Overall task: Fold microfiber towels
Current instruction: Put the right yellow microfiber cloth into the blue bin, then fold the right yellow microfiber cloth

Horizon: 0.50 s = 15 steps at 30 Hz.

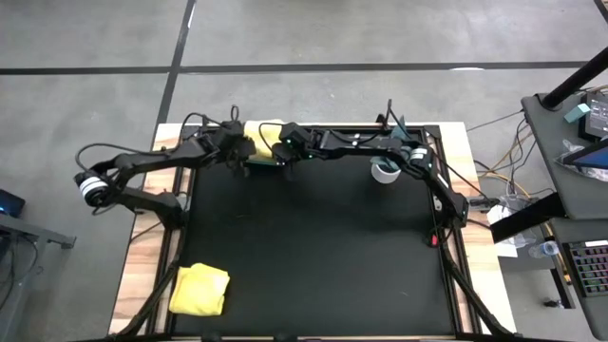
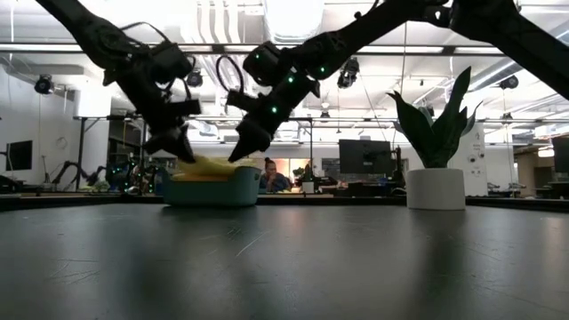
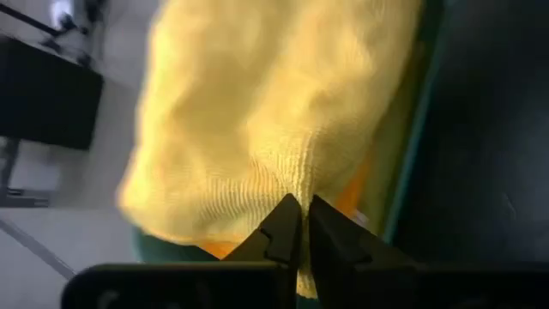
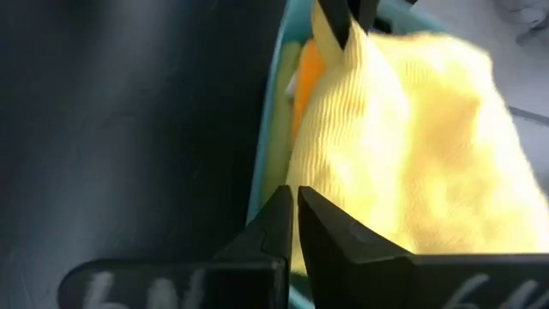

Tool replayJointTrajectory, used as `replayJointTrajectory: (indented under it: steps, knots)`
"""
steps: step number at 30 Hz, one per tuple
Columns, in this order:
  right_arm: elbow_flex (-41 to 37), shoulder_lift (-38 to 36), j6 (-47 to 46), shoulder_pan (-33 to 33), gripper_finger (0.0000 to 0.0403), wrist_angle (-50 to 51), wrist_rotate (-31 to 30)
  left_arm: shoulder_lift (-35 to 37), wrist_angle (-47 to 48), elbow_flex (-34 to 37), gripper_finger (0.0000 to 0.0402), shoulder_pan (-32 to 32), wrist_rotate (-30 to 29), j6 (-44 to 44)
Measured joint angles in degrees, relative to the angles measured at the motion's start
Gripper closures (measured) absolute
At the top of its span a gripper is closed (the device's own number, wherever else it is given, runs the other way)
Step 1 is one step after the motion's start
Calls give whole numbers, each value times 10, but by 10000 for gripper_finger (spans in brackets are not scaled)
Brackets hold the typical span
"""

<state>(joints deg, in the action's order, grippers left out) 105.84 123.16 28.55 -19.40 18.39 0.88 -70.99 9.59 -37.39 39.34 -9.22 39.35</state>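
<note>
One folded yellow towel [image 1: 199,290] is laid at 7 o'clock on the table [image 1: 313,256]. At 12 o'clock, the yellow towel [image 3: 257,112] in the teal bin [image 2: 213,190] is pinched by the left gripper [image 3: 302,225] and right gripper [image 4: 292,206], fingers closed on its edge. Orange cloth [image 4: 307,73] beneath remains unfolded.

A grey concrete floor [image 1: 332,33] with dark seams surrounds the wooden desk [image 1: 456,142], whose top carries a black mat [image 1: 313,256]. Beyond it, an open workshop shows white ceiling ducts [image 2: 222,22], hanging lamps [image 2: 44,84], dark monitors [image 2: 360,156] and a seated person [image 2: 271,175]. A cluttered side bench [image 1: 579,104] stands nearby.
</note>
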Motion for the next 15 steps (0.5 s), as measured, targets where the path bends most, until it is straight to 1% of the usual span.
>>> replayJointTrajectory:
  steps: [3, 6, 10, 15]
  knots:
    - [15, -3, -5, 0, 382, 5, 0, 18, 0, -10, 400, 0, 3, 0]
    - [28, -4, -5, 0, 362, 22, 0, 37, -1, -17, 400, 0, 4, -1]
    - [37, -10, -20, 0, 321, 24, 0, 62, 2, -19, 401, 0, 13, -15]
    - [36, -12, -44, 0, 263, 24, -15, 82, 5, -19, 401, 0, 24, -31]
